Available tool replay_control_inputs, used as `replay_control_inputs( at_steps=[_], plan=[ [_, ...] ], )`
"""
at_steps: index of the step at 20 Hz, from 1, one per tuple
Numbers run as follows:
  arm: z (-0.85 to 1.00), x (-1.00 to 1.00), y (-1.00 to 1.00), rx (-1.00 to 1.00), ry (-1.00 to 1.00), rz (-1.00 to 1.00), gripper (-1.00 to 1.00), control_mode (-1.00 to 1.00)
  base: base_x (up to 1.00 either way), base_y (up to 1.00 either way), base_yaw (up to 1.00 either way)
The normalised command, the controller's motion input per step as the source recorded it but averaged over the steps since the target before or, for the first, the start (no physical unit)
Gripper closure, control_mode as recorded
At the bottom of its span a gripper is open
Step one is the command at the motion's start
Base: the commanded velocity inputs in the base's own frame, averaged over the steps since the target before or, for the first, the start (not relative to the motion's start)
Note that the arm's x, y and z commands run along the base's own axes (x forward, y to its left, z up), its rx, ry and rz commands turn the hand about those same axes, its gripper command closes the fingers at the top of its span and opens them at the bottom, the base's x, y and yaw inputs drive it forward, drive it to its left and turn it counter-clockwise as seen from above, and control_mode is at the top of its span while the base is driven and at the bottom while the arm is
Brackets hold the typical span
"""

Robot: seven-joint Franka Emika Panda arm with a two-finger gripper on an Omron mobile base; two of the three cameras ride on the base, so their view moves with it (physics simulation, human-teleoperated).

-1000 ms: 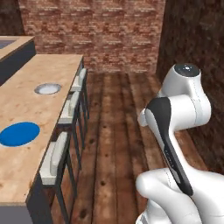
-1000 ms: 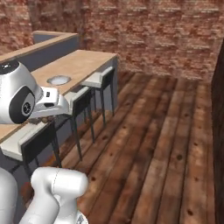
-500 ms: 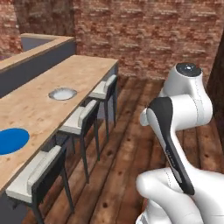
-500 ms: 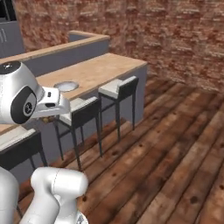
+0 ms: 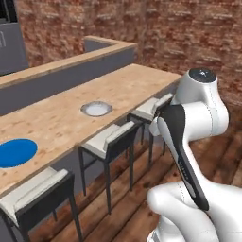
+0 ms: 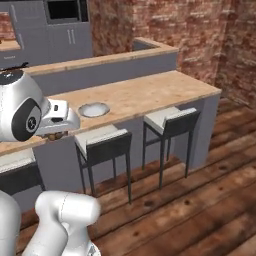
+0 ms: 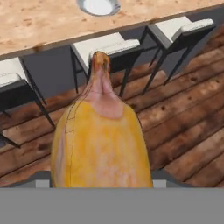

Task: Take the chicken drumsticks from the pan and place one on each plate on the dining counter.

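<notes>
A pale golden-tan chicken drumstick [image 7: 103,140] looms large in the hand view, its bony end pointing away from the hand. My gripper [image 7: 101,177] is shut on it, with the fingertips hidden behind the meat. In the right base view the drumstick [image 6: 53,135] hangs under the white hand, in front of the dining counter [image 6: 150,92]. On that counter's light wood top lie the whitish grey-rimmed plate [image 5: 96,109] [image 6: 93,109] [image 7: 99,6] and, further left, the blue plate [image 5: 16,152]. The pan is almost out of view.
Grey-seated bar stools [image 5: 113,137] [image 6: 102,142] [image 6: 170,120] [image 7: 109,50] stand along the counter's near side, between me and the plates. Dark wooden floor [image 6: 200,200] lies below. A raised grey ledge [image 5: 71,71] runs behind the counter, with brick walls beyond.
The whole scene has shifted in both base views, so the base has moved: counter and stools now lie more across the view and closer. The drumstick stays in the gripper.
</notes>
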Motion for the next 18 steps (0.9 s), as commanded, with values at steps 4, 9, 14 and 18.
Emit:
replay_control_inputs(
  at_steps=[4, 9, 14, 18],
  plan=[
    [0.0, 0.0, 0.0, 0.0, 0.0, 0.0, 1.0, 1.0, 0.97, -0.64, 0.57],
    [0.0, 0.0, 0.0, 0.0, 0.0, 0.0, 1.0, 1.0, 1.0, -0.52, 0.57],
    [0.0, 0.0, 0.0, 0.0, 0.0, 0.0, 1.0, 1.0, 0.93, -0.38, 0.57],
    [0.0, 0.0, 0.0, 0.0, 0.0, 0.0, 1.0, 1.0, 0.75, -0.21, 0.57]
  ],
)
